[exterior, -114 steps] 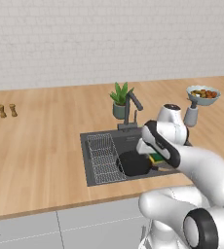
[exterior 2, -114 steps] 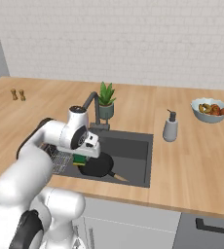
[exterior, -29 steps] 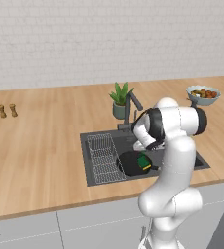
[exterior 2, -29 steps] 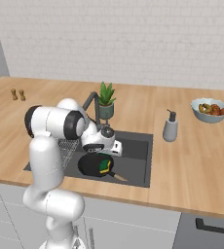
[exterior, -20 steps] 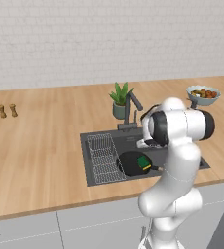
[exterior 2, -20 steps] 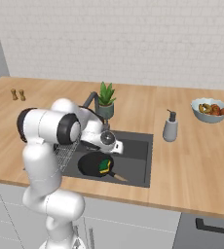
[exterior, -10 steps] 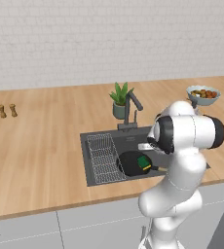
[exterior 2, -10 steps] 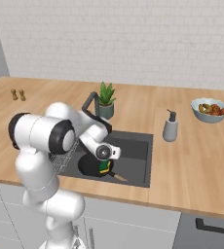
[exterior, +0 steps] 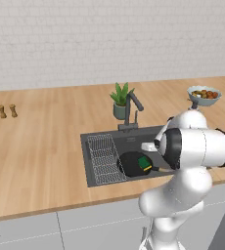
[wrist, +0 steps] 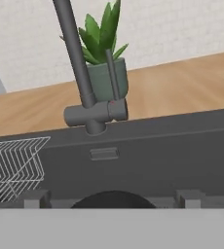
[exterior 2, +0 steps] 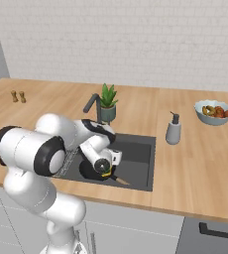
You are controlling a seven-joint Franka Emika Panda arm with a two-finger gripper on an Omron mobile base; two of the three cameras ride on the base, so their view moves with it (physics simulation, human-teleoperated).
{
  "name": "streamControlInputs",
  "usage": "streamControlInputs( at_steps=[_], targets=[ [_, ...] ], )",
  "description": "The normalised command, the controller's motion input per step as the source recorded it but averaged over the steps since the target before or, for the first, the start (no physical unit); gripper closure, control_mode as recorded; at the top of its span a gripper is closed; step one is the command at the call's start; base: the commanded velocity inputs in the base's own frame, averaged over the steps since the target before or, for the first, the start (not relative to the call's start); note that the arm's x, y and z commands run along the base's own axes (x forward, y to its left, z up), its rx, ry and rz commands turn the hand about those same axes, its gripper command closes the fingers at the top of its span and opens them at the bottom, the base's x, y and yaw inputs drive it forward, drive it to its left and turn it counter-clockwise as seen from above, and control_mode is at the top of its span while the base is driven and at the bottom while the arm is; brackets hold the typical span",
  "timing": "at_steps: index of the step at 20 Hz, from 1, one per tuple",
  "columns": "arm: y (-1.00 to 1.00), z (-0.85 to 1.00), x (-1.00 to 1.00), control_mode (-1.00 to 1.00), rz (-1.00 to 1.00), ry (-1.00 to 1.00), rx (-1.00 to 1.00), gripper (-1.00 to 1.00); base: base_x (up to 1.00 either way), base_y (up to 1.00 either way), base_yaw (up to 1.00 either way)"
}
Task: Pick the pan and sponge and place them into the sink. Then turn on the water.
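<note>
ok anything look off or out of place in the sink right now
Nothing stands out. The pan lies flat in the sink beside the wire rack, and the sponge sits on the pan. No water runs from the faucet, and nothing looks spilled or damaged.

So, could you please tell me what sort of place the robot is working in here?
It looks like a rendered home kitchen: a wooden counter with a recessed dark sink and faucet, a wire dish rack, a soap dispenser and a fruit bowl near a brick-tiled wall.
</note>
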Motion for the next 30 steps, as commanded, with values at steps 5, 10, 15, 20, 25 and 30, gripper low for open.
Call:
streamControlInputs(
  at_steps=[5,10,15,20,25,30],
  targets=[
    [-0.04,0.25,-0.08,-1.00,0.00,-0.12,0.00,-1.00,0.00,0.00,0.00],
    [-0.10,0.20,-0.04,-1.00,0.00,-0.05,0.01,-1.00,0.00,0.00,0.00],
    [-0.13,0.08,-0.07,-1.00,0.00,-0.03,0.01,-1.00,0.00,0.00,0.00],
    [0.00,0.01,0.00,-1.00,0.00,0.00,0.00,-1.00,0.00,0.00,0.00],
    [0.00,0.03,0.00,-1.00,0.00,0.00,0.00,-1.00,0.00,0.00,0.00],
    [0.00,0.06,0.00,-1.00,0.00,0.00,0.00,-1.00,0.00,0.00,0.00]
  ],
)
